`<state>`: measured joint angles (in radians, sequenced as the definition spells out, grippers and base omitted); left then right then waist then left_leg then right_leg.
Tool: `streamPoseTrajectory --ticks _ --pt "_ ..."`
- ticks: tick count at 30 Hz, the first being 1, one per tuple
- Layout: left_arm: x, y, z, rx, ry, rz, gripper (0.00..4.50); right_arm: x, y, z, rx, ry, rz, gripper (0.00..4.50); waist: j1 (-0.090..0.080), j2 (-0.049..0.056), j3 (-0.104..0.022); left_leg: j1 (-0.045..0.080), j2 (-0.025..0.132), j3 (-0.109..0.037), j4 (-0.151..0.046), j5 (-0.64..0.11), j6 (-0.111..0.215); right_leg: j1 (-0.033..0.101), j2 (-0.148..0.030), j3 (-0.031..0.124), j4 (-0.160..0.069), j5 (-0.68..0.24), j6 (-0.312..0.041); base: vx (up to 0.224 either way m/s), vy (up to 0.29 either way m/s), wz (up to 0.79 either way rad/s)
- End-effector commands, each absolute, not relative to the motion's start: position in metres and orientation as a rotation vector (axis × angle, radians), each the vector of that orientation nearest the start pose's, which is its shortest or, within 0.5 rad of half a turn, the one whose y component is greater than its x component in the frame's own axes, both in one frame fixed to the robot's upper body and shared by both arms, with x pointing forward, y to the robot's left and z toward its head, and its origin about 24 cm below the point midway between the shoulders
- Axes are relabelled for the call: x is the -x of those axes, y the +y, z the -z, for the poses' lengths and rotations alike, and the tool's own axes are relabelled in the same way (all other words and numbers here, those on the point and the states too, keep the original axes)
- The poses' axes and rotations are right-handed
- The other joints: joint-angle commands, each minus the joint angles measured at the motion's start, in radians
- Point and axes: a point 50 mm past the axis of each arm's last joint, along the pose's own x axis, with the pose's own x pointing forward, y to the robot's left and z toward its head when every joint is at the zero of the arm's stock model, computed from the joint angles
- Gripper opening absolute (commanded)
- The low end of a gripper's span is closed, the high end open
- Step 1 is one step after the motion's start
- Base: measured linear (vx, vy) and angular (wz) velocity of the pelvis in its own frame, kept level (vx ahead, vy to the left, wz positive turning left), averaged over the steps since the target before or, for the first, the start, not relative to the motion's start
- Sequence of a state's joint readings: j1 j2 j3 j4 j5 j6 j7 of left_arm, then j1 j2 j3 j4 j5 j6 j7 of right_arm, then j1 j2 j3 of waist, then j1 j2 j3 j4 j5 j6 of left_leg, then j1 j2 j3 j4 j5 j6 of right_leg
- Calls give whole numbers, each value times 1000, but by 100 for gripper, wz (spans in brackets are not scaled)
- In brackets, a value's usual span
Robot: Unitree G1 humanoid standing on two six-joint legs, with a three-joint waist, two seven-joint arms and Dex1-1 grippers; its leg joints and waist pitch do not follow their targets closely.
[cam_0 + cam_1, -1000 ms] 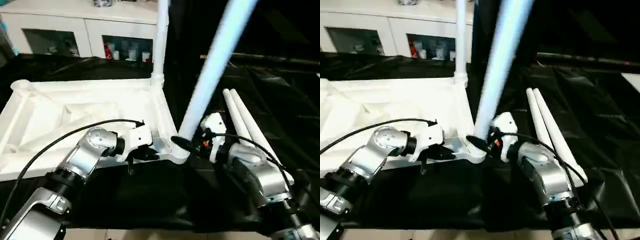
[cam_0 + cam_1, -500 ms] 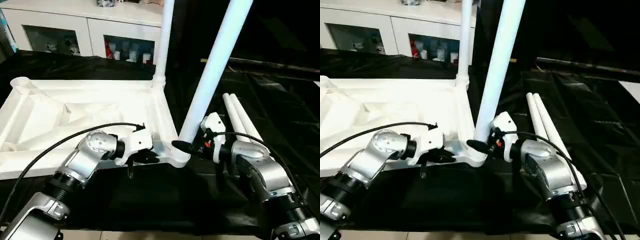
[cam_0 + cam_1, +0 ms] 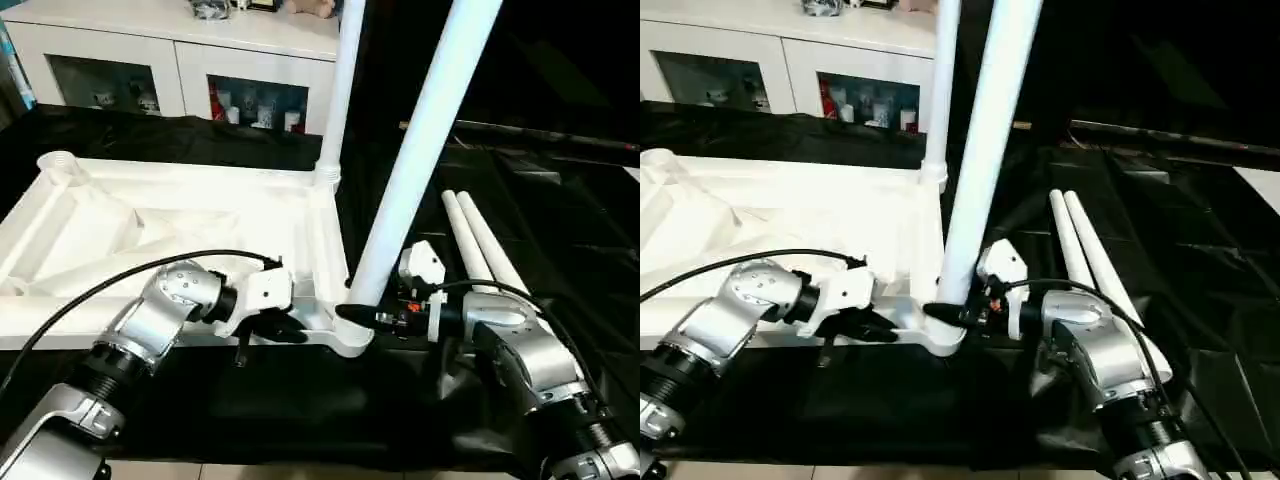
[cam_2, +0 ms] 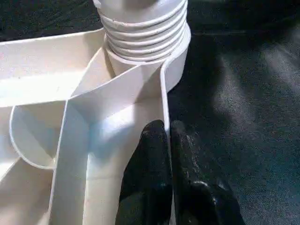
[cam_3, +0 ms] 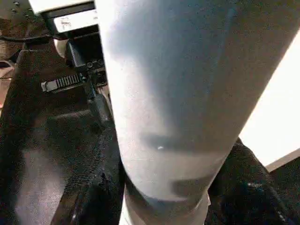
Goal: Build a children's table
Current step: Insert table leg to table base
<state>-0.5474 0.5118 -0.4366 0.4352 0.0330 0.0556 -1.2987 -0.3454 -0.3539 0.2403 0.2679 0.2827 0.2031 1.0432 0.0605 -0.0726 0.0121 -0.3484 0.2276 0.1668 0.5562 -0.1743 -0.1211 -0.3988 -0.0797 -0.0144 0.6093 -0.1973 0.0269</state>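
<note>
While the black-covered work table (image 3: 560, 180) carries everything, the upturned white table top (image 3: 150, 235) lies on it, its near rim touching the left claw (image 3: 285, 332). That claw's fingers (image 4: 154, 159) are pressed together on the rim wall, just beside the near corner socket. Four white legs are in view: one stands in the far corner socket (image 3: 338, 90), one (image 3: 420, 140) rises tilted from the near socket, clasped low between the closed fingers of the right claw (image 3: 362, 316), and two spare legs (image 3: 480, 250) lie side by side just beyond that claw. No writing is legible.
</note>
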Motion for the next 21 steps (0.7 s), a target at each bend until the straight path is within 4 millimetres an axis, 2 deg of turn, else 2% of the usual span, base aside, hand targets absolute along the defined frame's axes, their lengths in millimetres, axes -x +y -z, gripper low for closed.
streamPoseTrajectory --ticks 1,2,4,5,6,7,9,10,11,13,14,15,16,17,18,19,20,21 --pt "-294 139 -51 -660 540 1554 0 -269 -137 -6 42 501 -1149 188 -1 26 -29 1 -5 10 -67 -371 -16 27 -22 14 -80 -247 -177 0 0 0" --pt "-296 138 -51 -658 535 1536 0 -273 -138 -5 43 496 -1107 188 -2 26 -29 1 -5 10 -67 -374 -17 26 -23 14 -80 -251 -177 0 0 0" --pt "-299 138 -51 -647 534 1502 0 -279 -139 -3 42 487 -1035 188 -4 25 -25 1 -6 8 -70 -409 -27 23 -24 13 -86 -321 -164 0 0 0" --pt "-304 137 -51 -620 533 1442 0 -289 -143 1 51 487 -897 188 -6 25 -22 5 -8 7 -69 -435 -31 16 -24 12 -90 -375 -152 0 0 0" --pt "-304 137 -51 -620 533 1442 0 -289 -143 1 51 487 -897 188 -8 25 -20 6 -9 7 -69 -452 -35 12 -25 12 -94 -412 -144 0 0 0" --pt "-306 136 -51 -600 534 1419 0 -293 -144 3 46 491 -840 188 -11 26 -20 8 -11 2 -69 -474 -44 11 -27 10 -100 -481 -122 0 0 0" --pt "-308 134 -51 -584 531 1405 0 -297 -145 4 44 495 -777 188 -17 25 -18 5 -11 -6 -71 -500 -46 10 -29 7 -107 -544 -94 -55 6 -6" --pt "-311 132 -52 -558 536 1371 0 -306 -146 8 37 505 -659 188 -24 27 -18 5 -13 -9 -71 -514 -50 6 -30 6 -110 -563 -90 -53 10 -7" --pt "-312 131 -52 -558 538 1360 0 -309 -146 8 36 505 -622 188 -34 28 -17 -2 -15 -18 -75 -528 -56 9 -31 1 -109 -582 -87 -54 12 -11" --pt "-315 129 -52 -556 547 1327 0 -317 -142 9 40 504 -529 188 -38 32 -18 -5 -15 -25 -77 -548 -55 13 -32 -4 -114 -587 -80 -55 16 -16" --pt "-316 129 -51 -558 550 1315 0 -320 -141 9 41 503 -499 188 -44 37 -18 -2 -14 -29 -79 -566 -57 12 -34 -9 -116 -574 -91 0 0 0" --pt "-317 128 -51 -566 555 1289 0 -324 -139 8 37 501 -449 188 -44 37 -18 -2 -14 -29 -79 -566 -57 12 -34 -9 -116 -574 -91 0 0 0" --pt "-320 126 -50 -572 564 1250 0 -330 -136 8 31 500 -387 188 -45 42 -21 4 -13 -31 -78 -581 -57 12 -35 -15 -118 -531 -111 0 0 0" --pt "-320 126 -50 -572 564 1250 0 -330 -136 8 31 500 -387 188 -47 42 -19 6 -11 -29 -79 -587 -58 8 -36 -15 -117 -515 -121 0 0 0" --pt "-325 123 -49 -564 584 1162 0 -337 -130 6 26 497 -300 188 -47 44 -19 13 -10 -27 -78 -597 -58 5 -34 -17 -117 -489 -136 0 0 0" --pt "-328 121 -49 -556 596 1110 0 -340 -126 5 27 495 -259 188 -43 45 -17 23 -11 -22 -75 -594 -58 -4 -34 -16 -121 -475 -148 0 0 0" --pt "-332 116 -49 -551 619 1015 0 -345 -117 3 25 490 -189 188 -34 36 -16 23 -15 -18 -71 -589 -45 -1 -28 -19 -122 -483 -142 0 0 0" --pt "-332 116 -49 -551 619 1015 0 -345 -117 3 25 490 -189 188 -33 41 -14 23 -13 -16 -73 -590 -48 -5 -32 -16 -119 -486 -140 0 0 0"
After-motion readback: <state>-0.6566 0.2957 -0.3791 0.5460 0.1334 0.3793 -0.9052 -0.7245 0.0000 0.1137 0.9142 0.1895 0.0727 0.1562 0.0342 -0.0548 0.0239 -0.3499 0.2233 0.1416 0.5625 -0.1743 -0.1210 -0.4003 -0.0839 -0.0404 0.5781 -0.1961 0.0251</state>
